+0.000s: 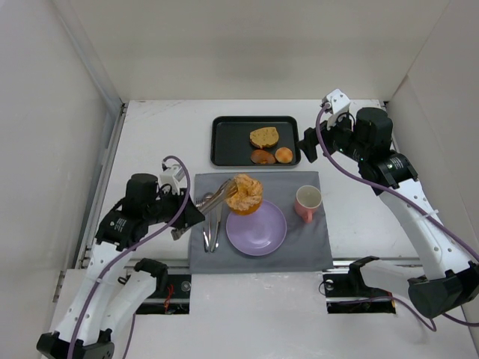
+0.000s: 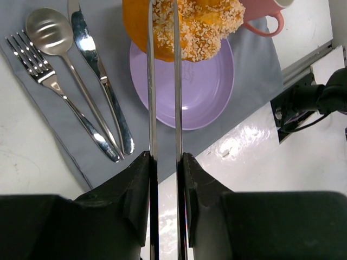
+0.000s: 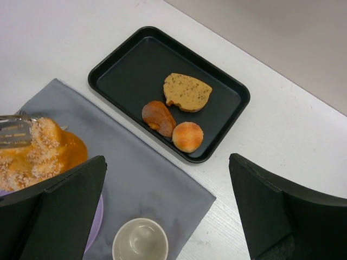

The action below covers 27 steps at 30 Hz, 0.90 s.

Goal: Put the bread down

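Bread [image 1: 245, 193], a round orange-golden pastry with a pale crumbed top, is located at the far rim of the purple plate [image 1: 258, 232], partly over the plate and partly over the grey mat [image 1: 307, 239]. Whether its underside rests on the plate cannot be determined. The bread is clamped between the two metal blades of the tongs [image 2: 151, 81], which pass across its top in the left wrist view. The left gripper [image 2: 165, 162] has its jaws closed down on the tongs' handles, pressing the blades nearly parallel. The right gripper [image 3: 167, 160] holds nothing; its jaws stand wide apart, positioned above the table near the right end of the black tray [image 1: 232, 138]. The tray lies beyond the mat and contains a flat brown slice [image 3: 187, 92], a small round bun [image 3: 187, 136] and a darker brown pastry [image 3: 159, 118], the last two touching. A pink cup [image 1: 307, 200] stands upright on the mat just right of the plate. A fork [image 2: 43, 76], spoon [image 2: 46, 32] and knife [image 2: 92, 54] lie side by side on the mat to the left of the plate.
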Each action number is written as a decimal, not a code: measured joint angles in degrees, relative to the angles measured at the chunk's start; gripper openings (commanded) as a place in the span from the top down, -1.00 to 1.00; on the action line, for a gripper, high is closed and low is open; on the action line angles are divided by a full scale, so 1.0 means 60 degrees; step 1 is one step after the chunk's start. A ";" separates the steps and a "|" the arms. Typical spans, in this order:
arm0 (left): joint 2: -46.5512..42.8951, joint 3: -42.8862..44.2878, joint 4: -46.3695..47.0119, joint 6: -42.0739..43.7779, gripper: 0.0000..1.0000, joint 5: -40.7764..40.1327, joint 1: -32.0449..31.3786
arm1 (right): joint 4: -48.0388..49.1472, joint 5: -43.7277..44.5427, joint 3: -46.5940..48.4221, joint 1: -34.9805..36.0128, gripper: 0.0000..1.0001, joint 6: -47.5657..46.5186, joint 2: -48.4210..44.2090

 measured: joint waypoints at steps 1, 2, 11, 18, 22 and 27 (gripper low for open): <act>-0.0007 -0.0051 -0.0007 -0.0022 0.98 0.0033 0.0000 | 0.0000 0.0000 0.0000 0.0000 -1.00 0.0000 0.0000; -0.0007 -0.0095 0.0007 -0.0033 0.98 0.0066 0.0000 | 0.0000 0.0000 0.0000 0.0000 -1.00 0.0000 0.0000; 0.0073 -0.0237 0.0011 -0.0178 0.96 0.0368 -0.0233 | 0.0000 0.0000 0.0000 0.0000 -1.00 0.0000 0.0000; 0.0091 -0.0412 -0.0084 -0.0219 0.96 0.0412 -0.0510 | 0.0000 0.0000 0.0000 0.0000 -1.00 0.0000 0.0000; 0.0102 -0.0437 -0.0186 -0.0222 0.96 0.0408 -0.0656 | 0.0000 0.0000 0.0000 0.0000 -1.00 0.0000 0.0000; 0.0193 -0.0470 -0.0240 -0.0229 0.96 0.0419 -0.0827 | 0.0000 0.0000 0.0000 0.0000 -1.00 0.0000 0.0000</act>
